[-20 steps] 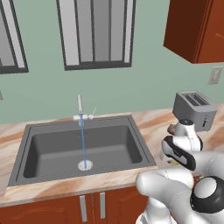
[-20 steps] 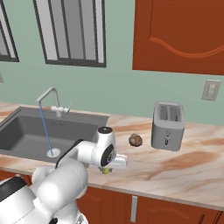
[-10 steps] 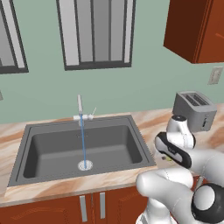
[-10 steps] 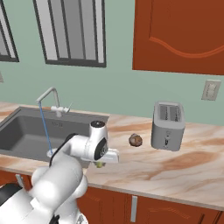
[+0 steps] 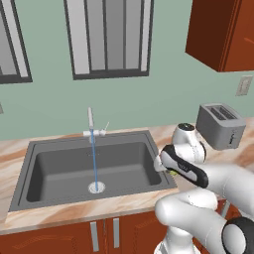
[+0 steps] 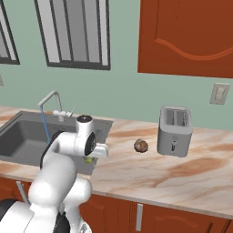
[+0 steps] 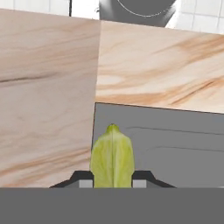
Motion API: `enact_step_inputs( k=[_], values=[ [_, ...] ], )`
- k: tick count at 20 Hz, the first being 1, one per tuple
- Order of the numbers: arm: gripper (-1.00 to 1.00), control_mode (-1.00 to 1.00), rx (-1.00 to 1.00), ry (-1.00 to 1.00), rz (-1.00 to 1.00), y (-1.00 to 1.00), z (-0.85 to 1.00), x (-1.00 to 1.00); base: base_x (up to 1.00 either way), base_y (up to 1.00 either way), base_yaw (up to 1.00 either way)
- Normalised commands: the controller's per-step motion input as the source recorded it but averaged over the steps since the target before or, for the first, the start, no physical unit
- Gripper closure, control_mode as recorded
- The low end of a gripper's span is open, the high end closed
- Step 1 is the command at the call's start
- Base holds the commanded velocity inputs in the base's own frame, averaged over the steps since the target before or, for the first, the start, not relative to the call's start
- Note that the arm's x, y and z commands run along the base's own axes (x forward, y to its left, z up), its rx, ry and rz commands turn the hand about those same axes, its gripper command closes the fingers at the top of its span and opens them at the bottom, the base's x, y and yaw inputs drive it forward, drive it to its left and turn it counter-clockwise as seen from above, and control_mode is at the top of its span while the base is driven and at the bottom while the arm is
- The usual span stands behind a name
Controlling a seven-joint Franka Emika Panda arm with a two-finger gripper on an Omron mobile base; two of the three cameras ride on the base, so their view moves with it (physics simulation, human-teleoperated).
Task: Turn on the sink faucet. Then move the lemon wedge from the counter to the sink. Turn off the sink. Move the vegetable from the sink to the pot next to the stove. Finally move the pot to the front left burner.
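Note:
My gripper (image 7: 112, 180) is shut on the lemon wedge (image 7: 112, 156), a small yellow-green piece standing up between the dark fingertips (image 7: 83, 179). In the hand view it hangs over the corner where the marbled counter (image 7: 48, 109) meets the dark grey sink (image 7: 175, 144). From the left base view the gripper (image 5: 160, 163) is at the sink's right rim (image 5: 163, 171). A speck of the wedge (image 6: 88, 159) shows under the hand in the right base view. The sink faucet (image 5: 91, 121) runs, with a thin blue stream (image 5: 93, 158) falling to the round drain (image 5: 96, 187).
A silver toaster (image 6: 174, 131) stands on the counter (image 6: 182, 173) at the right, with a brown roundish lump (image 6: 141, 145) just left of it. A wooden wall cabinet (image 5: 223, 30) hangs above. My white arm (image 5: 198, 218) fills the near right.
The hand has swung left from the counter near the toaster to the sink's right rim. The jaws have closed on the lemon wedge and carried it along.

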Motion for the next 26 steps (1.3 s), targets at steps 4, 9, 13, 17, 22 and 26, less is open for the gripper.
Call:
enact_step_inputs(
  k=[4,9,13,17,22,26],
  values=[
    [1.00,-1.00,0.00,0.00,0.01,0.81,0.00,0.38,0.00,0.00,0.00],
    [1.00,-1.00,0.00,0.00,0.01,0.80,0.00,0.41,0.00,0.00,0.00],
    [1.00,-1.00,0.00,0.00,0.01,0.73,-0.05,0.40,0.00,0.00,0.00],
    [1.00,-1.00,0.00,0.00,0.00,0.60,-0.20,0.41,0.00,0.00,0.00],
    [1.00,-1.00,-0.04,0.00,0.00,0.31,-0.32,0.30,0.00,0.00,0.00],
    [1.00,-1.00,-0.03,0.00,0.04,0.04,-0.35,0.14,0.00,0.00,0.00]
  ],
)
